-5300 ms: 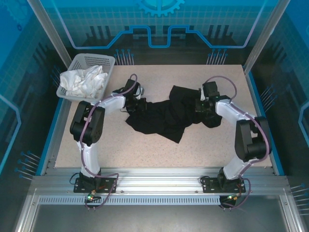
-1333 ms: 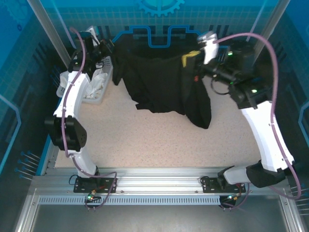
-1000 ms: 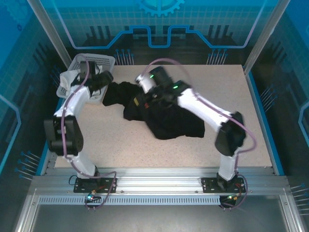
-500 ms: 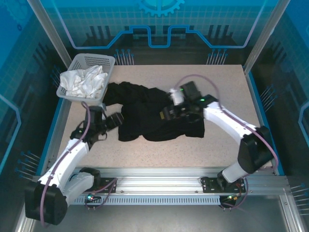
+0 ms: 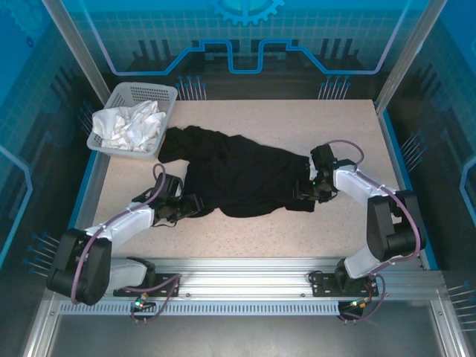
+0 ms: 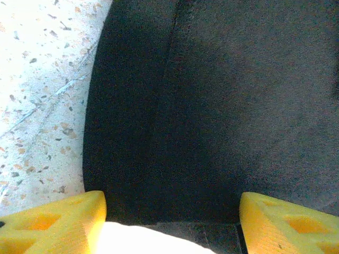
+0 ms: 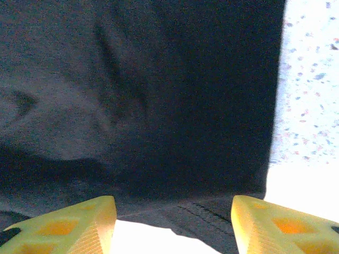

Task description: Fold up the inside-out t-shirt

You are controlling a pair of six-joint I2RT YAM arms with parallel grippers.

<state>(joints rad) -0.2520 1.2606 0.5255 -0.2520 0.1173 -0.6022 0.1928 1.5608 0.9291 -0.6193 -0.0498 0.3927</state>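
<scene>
From above, we see the black t-shirt [image 5: 245, 178] lying spread and rumpled across the middle of the speckled tabletop [image 5: 245, 238]. Its far left end reaches toward the white basket [image 5: 145, 85] in the far left corner, which holds a crumpled white cloth [image 5: 126, 125]. The left claw [image 5: 187, 204] sits low at the shirt's near left corner and the right claw [image 5: 303, 192] at its near right corner, each against the fabric. From this height we cannot judge how far either is open. In the left wrist view, the left claw [image 6: 172, 222] is spread wide, its yellow fingers [image 6: 53, 222] at the bottom corners of the picture. Dark cloth with a seam running up it lies between and beyond them, and bare tabletop shows along the left side. The fingers clamp nothing that we can see. In the right wrist view, the right claw [image 7: 172, 222] is just as wide apart, and one yellow finger [image 7: 275, 225] shows at each bottom corner. Creased black fabric with a stitched hem lies between them, bare tabletop shows to the right, and nothing is pinched.
</scene>
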